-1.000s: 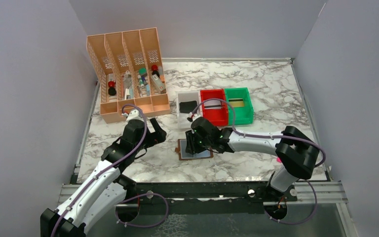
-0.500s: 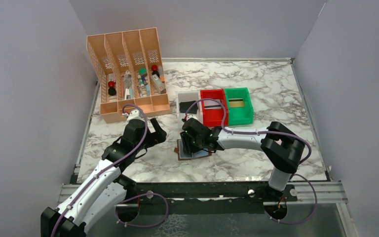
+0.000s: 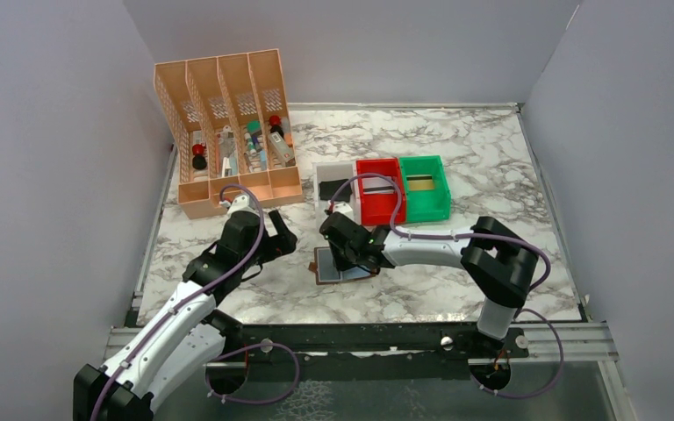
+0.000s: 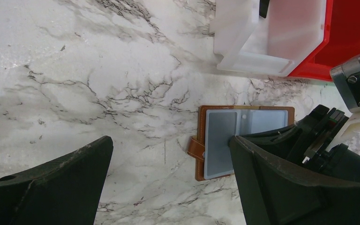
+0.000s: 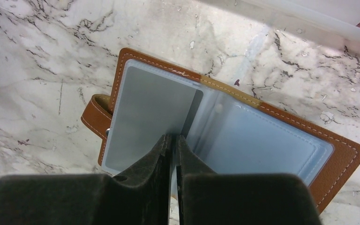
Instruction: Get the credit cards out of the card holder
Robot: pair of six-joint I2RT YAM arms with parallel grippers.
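Observation:
The brown card holder lies open on the marble near the table's middle, grey-blue sleeves up. A greyish credit card sits in its left sleeve, the inner edge lifted. My right gripper reaches over the holder from the right. Its jaws are pressed together on that card's inner edge. Only a thin sheet shows between them. My left gripper hovers to the holder's left, wide open and holding nothing. Its right finger covers part of the holder.
Behind the holder a white bin, a red bin and a green bin stand in a row. A peach slotted organiser with small items fills the back left corner. Grey walls close in three sides.
My right gripper slid left over the open holder, and its jaws closed on the card's edge. The left arm has barely moved.

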